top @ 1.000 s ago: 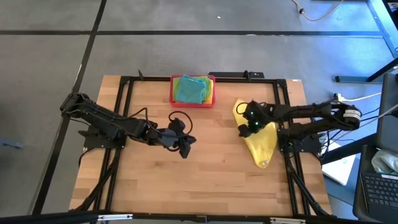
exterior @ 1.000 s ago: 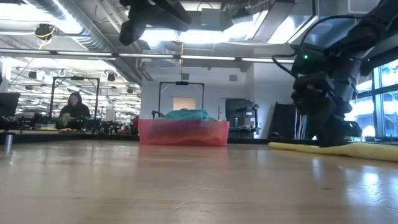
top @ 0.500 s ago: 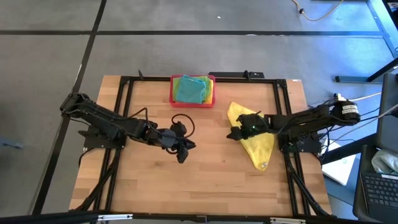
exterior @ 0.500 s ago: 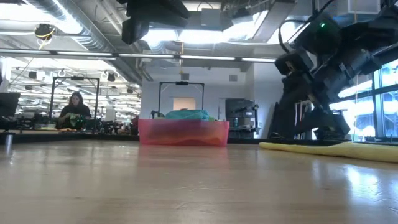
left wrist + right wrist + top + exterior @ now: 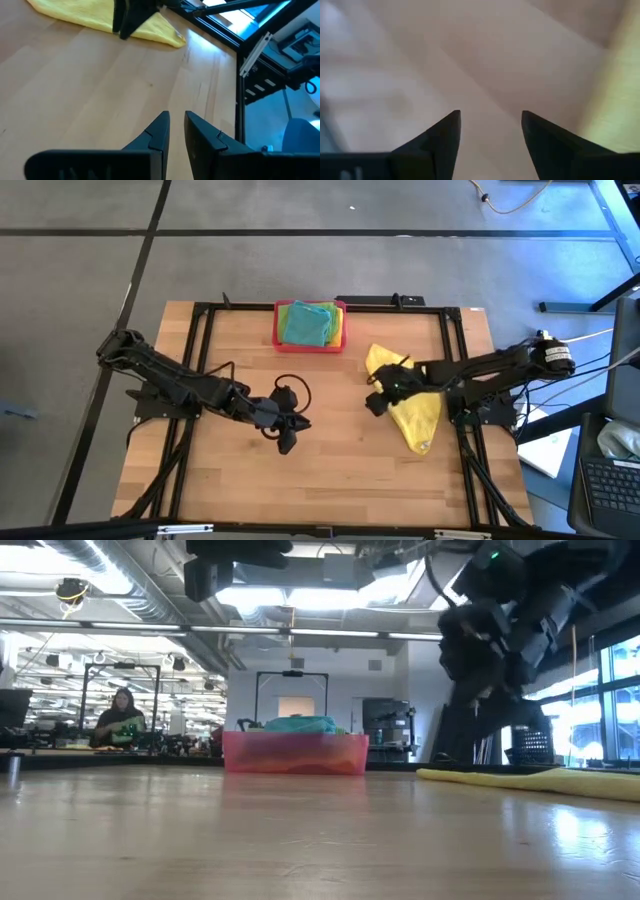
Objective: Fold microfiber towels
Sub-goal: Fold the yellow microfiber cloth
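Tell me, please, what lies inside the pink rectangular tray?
The pink rectangular tray holds a teal microfiber towel atop a green cloth edge; a yellow cloth also shows at the right.

**Both arms reach inward, nothing held**

The left arm stretches from the left edge toward the middle, its pincer (image 5: 287,435) high over the surface, fingers (image 5: 159,131) nearly together with a narrow gap and nothing between them. The right arm extends from the right edge toward the centre, its pincer (image 5: 373,402) raised, fingers (image 5: 445,132) spread wide apart and empty.
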Robot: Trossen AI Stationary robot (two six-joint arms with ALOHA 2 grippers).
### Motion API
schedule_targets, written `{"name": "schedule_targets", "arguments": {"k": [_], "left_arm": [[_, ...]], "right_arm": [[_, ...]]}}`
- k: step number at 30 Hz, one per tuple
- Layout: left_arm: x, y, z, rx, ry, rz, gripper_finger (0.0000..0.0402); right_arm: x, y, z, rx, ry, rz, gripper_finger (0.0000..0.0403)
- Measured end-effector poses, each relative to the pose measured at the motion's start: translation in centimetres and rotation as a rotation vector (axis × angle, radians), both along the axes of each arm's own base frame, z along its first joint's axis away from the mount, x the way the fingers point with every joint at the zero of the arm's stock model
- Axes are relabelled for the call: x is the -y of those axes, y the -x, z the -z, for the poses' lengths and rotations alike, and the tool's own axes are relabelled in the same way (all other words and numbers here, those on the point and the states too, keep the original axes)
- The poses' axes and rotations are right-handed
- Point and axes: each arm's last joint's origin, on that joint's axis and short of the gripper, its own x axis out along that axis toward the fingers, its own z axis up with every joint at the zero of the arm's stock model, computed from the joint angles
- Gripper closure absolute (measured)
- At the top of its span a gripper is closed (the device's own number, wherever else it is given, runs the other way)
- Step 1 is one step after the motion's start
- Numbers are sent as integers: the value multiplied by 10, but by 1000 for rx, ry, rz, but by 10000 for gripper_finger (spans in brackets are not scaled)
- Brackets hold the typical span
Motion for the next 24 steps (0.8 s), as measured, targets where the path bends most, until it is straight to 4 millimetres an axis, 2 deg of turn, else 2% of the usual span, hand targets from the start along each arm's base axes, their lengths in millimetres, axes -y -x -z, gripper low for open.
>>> {"name": "schedule_targets", "arguments": {"k": [4,8,11,14,16,19,24], "left_arm": [[0,0,0,-2,0,-1,353],[-2,-1,-1,9,10,-14,353],[-2,-2,-3,38,8,-36,353],[-3,-3,-4,55,33,-94,353],[-4,-3,-4,60,44,-127,353],[-5,-3,-4,68,56,-171,353],[-8,-3,-4,86,76,-266,353]], "right_arm": [[12,4,-14,-181,125,-83,209],[24,9,-24,-308,267,-52,231],[33,20,-18,-428,344,29,243],[39,33,3,-561,307,116,250],[37,37,20,-562,229,113,253],[32,34,37,-453,96,54,261],[15,23,42,-338,43,-57,300]]}}
